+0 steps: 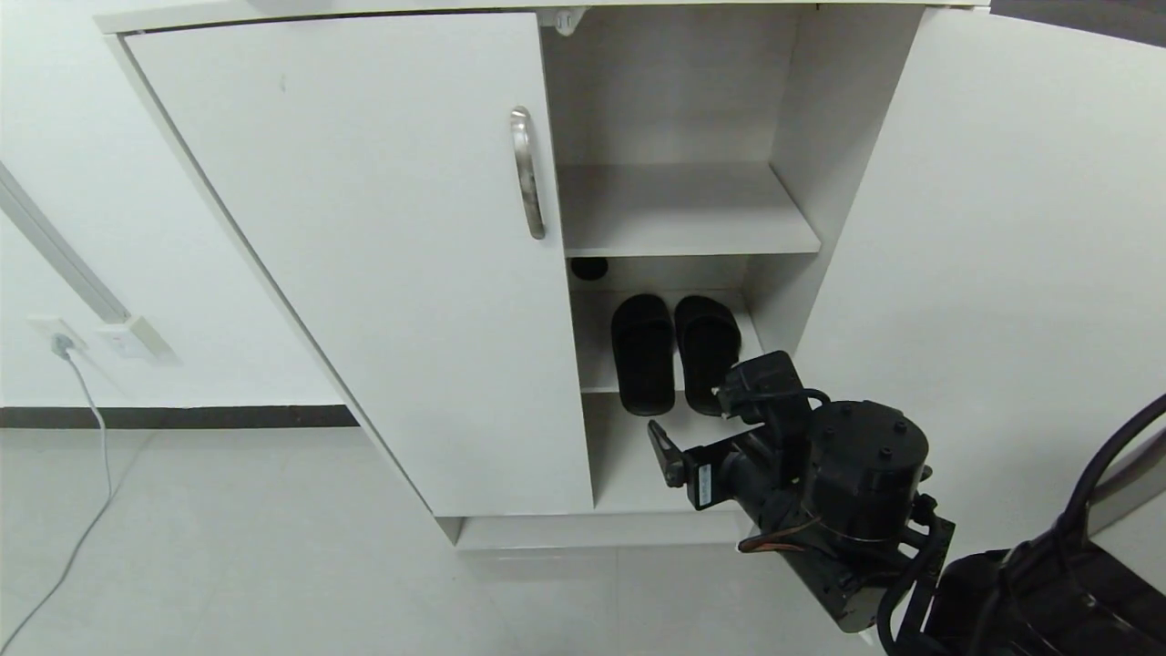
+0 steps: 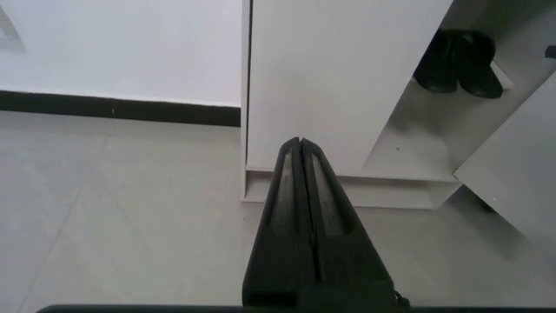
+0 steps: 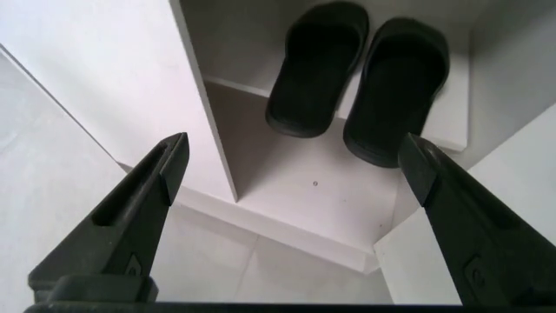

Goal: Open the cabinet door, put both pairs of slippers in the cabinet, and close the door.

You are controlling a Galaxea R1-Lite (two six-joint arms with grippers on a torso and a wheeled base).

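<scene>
My right pincer (image 3: 294, 161) gapes wide before rounded matte-black slippers (image 1: 645, 351) on a smooth white shelf (image 1: 599, 369); left pincer (image 2: 300, 149) pressed together.

Slippers (image 1: 643, 355) look matt, the handle (image 1: 526, 173) shiny metal.

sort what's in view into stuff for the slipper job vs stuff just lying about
Job:
- pair of black slippers on the cabinet middle shelf
- open right door
- right end effector, open
- left end effector, shut

Lying about:
- wall socket with grey cable
- small dark round hole at the back of the cabinet
</scene>
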